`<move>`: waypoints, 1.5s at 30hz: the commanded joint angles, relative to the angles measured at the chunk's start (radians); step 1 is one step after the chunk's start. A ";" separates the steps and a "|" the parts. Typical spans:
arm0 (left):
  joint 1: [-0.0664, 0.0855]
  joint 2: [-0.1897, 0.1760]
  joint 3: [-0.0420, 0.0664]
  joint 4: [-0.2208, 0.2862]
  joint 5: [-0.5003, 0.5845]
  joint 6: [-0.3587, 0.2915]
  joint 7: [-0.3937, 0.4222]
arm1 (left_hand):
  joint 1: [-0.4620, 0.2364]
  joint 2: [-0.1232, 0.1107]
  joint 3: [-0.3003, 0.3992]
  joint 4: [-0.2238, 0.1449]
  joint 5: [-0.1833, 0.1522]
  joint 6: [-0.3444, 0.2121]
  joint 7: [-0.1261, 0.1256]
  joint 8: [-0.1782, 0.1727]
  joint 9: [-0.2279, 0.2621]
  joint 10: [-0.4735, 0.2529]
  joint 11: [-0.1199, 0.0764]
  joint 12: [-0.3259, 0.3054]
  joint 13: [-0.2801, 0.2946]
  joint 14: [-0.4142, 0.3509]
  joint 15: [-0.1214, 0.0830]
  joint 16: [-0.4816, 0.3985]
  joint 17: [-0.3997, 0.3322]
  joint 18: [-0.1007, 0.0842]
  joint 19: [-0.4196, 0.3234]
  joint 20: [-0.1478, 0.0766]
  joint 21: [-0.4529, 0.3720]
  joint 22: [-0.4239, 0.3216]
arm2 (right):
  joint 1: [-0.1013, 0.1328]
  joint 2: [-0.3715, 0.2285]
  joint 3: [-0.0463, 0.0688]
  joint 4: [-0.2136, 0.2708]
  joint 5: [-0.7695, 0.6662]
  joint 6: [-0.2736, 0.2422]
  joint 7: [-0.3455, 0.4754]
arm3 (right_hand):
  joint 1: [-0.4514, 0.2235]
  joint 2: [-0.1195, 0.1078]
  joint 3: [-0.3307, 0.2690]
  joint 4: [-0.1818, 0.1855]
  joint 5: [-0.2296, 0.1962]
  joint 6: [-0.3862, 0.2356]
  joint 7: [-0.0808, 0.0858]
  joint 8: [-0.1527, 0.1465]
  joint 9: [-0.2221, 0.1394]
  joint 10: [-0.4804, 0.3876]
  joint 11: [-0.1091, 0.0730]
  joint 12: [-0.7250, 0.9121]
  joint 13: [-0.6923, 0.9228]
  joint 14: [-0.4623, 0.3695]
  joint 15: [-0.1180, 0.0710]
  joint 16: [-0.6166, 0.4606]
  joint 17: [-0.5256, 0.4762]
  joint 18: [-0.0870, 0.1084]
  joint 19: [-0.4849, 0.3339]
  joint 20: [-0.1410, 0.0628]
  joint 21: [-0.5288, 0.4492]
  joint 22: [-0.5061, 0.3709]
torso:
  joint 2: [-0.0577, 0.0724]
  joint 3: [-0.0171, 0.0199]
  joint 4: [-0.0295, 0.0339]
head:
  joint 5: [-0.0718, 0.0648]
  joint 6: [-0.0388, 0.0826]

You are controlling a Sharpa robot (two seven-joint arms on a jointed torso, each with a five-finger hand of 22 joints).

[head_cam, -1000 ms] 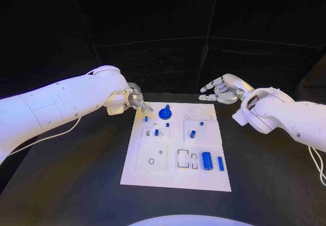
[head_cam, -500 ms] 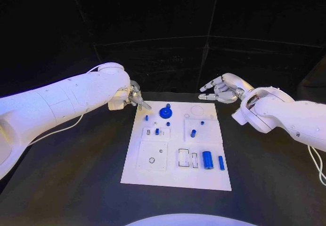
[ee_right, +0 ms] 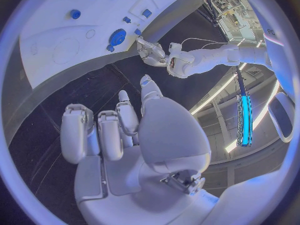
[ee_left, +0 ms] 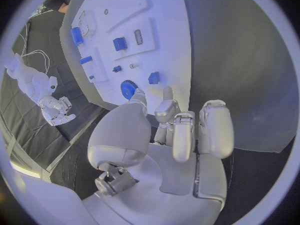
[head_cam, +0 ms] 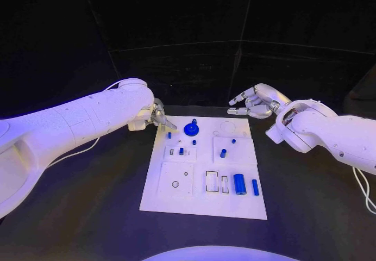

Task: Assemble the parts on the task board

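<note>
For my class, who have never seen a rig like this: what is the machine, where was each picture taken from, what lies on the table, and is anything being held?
This is a robot with two white arms, each ending in a silver hand. One picture looks down from its head; the two round ones come from cameras at its wrists. On the black table lies a white task board carrying small blue parts, such as a blue gear and a blue cylinder. The left hand hovers at the board's far corner; the right hand hangs beyond the far edge. Neither holds anything.

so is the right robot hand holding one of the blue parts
No, the right robot hand hangs past the far edge of the task board with nothing between its fingers, and the blue parts lie on the board.
</note>
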 commanded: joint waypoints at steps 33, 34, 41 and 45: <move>-0.017 0.029 0.000 -0.028 -0.001 0.039 0.033 | 0.086 0.046 0.006 -0.048 0.002 0.014 -0.002 0.010 -0.011 0.008 -0.006 0.007 0.000 0.106 -0.010 0.003 0.263 0.003 0.006 -0.006 0.009 0.009 | 0.002 0.005 0.001 -0.001 -0.001 0.007 0.010 | 0.002 0.003 -0.004 -0.002 0.009 0.000 0.000 0.003 -0.001 -0.007 0.000 0.000 0.002 0.066 -0.007 -0.005 0.086 0.004 -0.005 -0.002 -0.006 -0.001 | -0.001 0.0010 0.0010 | -0.005 -0.004; -0.017 0.030 0.000 -0.029 -0.001 0.039 0.033 | 0.093 0.048 0.009 -0.054 0.002 0.014 -0.002 0.010 -0.012 0.008 -0.006 0.007 0.000 0.106 -0.010 0.003 0.263 0.003 0.006 -0.006 0.009 0.009 | 0.002 0.005 0.001 -0.001 -0.001 0.007 0.010 | 0.002 0.003 -0.004 -0.002 0.009 0.000 0.000 0.003 -0.001 -0.007 0.000 0.000 0.002 0.066 -0.007 -0.005 0.086 0.004 -0.005 -0.002 -0.006 -0.001 | -0.001 0.0009 0.0010 | -0.005 -0.004; -0.017 0.030 0.000 -0.030 -0.001 0.035 0.033 | 0.118 0.059 0.022 -0.073 0.002 0.015 -0.002 0.012 -0.014 0.008 -0.006 0.007 -0.001 0.106 -0.010 0.003 0.263 0.002 0.006 -0.006 0.010 0.010 | 0.002 0.006 0.001 -0.001 -0.001 0.007 0.010 | 0.002 0.003 -0.004 -0.002 0.009 0.000 0.000 0.003 -0.001 -0.007 0.000 0.000 0.002 0.066 -0.007 -0.005 0.086 0.004 -0.005 -0.002 -0.006 -0.001 | -0.001 0.0001 0.0020 | -0.005 -0.004; -0.018 0.030 0.000 -0.029 0.000 0.033 0.035 | 0.144 0.075 0.040 -0.093 0.002 0.016 -0.004 0.014 -0.015 0.008 -0.008 0.006 -0.001 0.106 -0.010 0.003 0.263 0.003 0.005 -0.006 0.009 0.010 | 0.002 0.006 0.001 -0.001 -0.001 0.007 0.010 | 0.002 0.003 -0.004 -0.002 0.009 0.000 0.000 0.003 -0.001 -0.007 0.000 0.000 0.002 0.066 -0.007 -0.005 0.086 0.004 -0.005 -0.002 -0.006 -0.001 | -0.001 0.0002 0.0019 | -0.005 -0.005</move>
